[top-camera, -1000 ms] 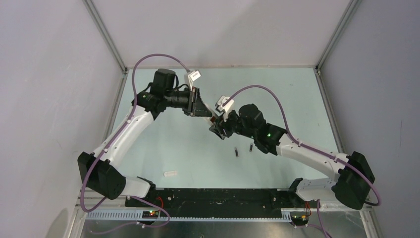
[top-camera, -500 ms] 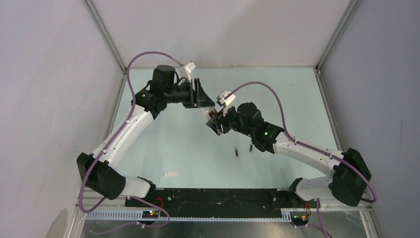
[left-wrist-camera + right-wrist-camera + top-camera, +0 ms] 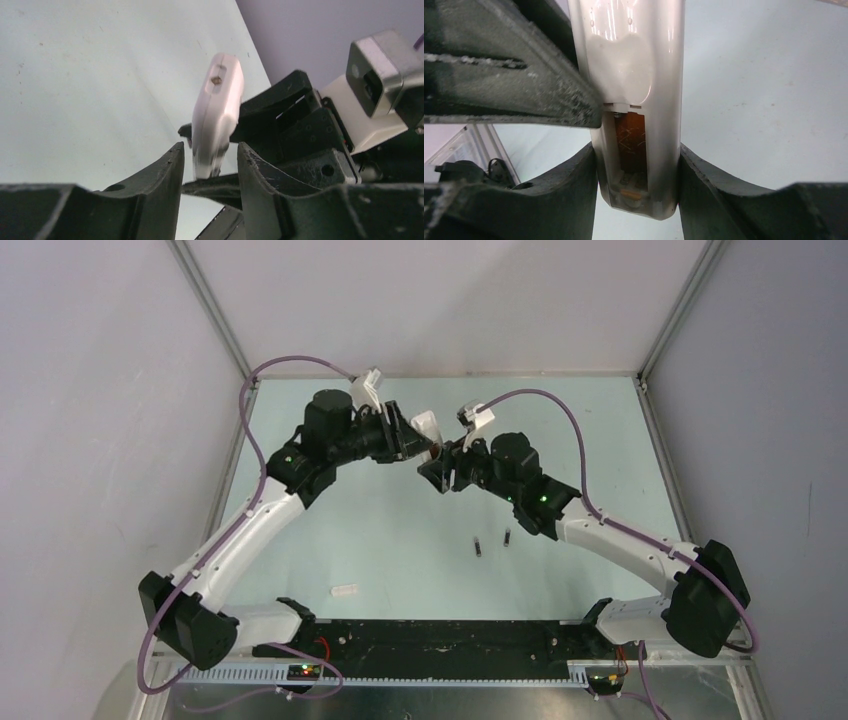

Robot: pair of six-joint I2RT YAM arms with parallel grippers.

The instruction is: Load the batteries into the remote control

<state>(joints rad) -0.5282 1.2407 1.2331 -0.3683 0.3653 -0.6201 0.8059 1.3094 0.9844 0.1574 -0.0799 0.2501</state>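
Observation:
The white remote control (image 3: 425, 427) is held above the table at the back centre, where the two grippers meet. My right gripper (image 3: 441, 466) is shut on its lower end. The right wrist view shows the remote (image 3: 639, 75) clamped between both fingers, its brownish battery recess (image 3: 631, 145) open and facing the camera, my gripper (image 3: 639, 167) around it. My left gripper (image 3: 422, 446) is open, its fingers straddling the remote (image 3: 217, 110) with gaps on both sides (image 3: 210, 160). Two dark batteries (image 3: 477, 547) (image 3: 507, 537) lie on the table below the right arm.
A small flat white cover strip (image 3: 344, 590) lies on the table near the left arm's base. Grey walls and metal frame posts enclose the pale green table (image 3: 580, 430) on three sides. A black rail (image 3: 440, 635) runs along the near edge.
Both grippers have moved toward the back of the table. The right gripper has carried the remote up and tilted it, and the left gripper has swung in around its end.

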